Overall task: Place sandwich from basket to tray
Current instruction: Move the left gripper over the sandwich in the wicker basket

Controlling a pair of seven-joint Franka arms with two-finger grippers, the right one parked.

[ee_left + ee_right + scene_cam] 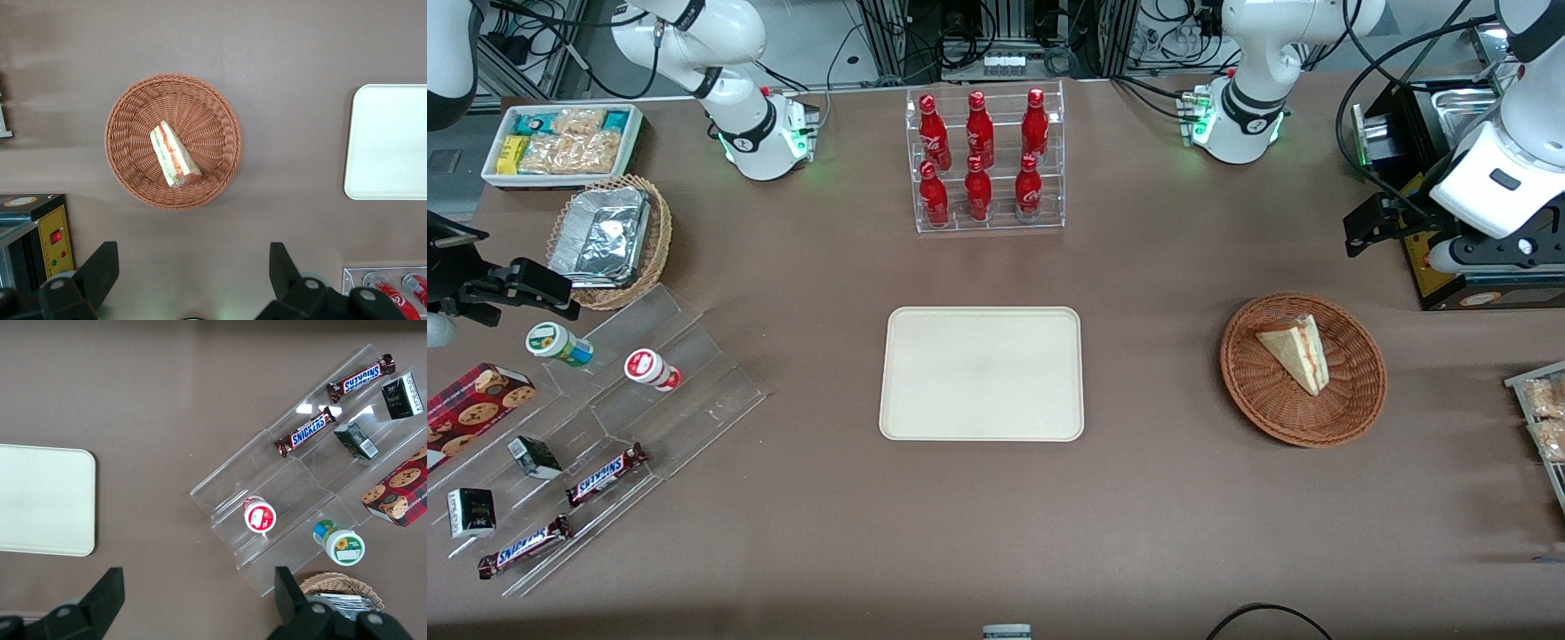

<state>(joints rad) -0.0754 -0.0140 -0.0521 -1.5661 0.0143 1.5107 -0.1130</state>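
Across the whole front frame I've got the brown tabletop [1138, 516]. Dead centre of that frame: flat cream-beige rectangular plastic tray [981, 373], rounded corners, low rim, nothing on it. Upper middle of the frame, farther from the front camera than the tray: clear acrylic rack of six red bottles [989, 160], two rows of three, all upright.

Mid-height in the frame, toward the working arm's end of the table: round, shallow, reddish-brown woven wicker basket [1303, 436]. It sits well apart from the tray, with bare table between them. The wrist camera shows both in one shot, basket whole and only part of the tray.

Task item: small triangular sandwich wedge of pale white bread [1294, 354] lies inside the basket, on its woven floor, slightly off centre toward the rim farthest from the front camera. The red-orange and green filling shows along the cut edge, which faces the working arm's end. In the wrist view I see it lying on its side [175, 155], not touching the rim.

Left arm's gripper [190, 267]: raised above the table, farther from the front camera than the basket and not over it. Black fingers [100, 267] are spread wide apart, with nothing between them but table.
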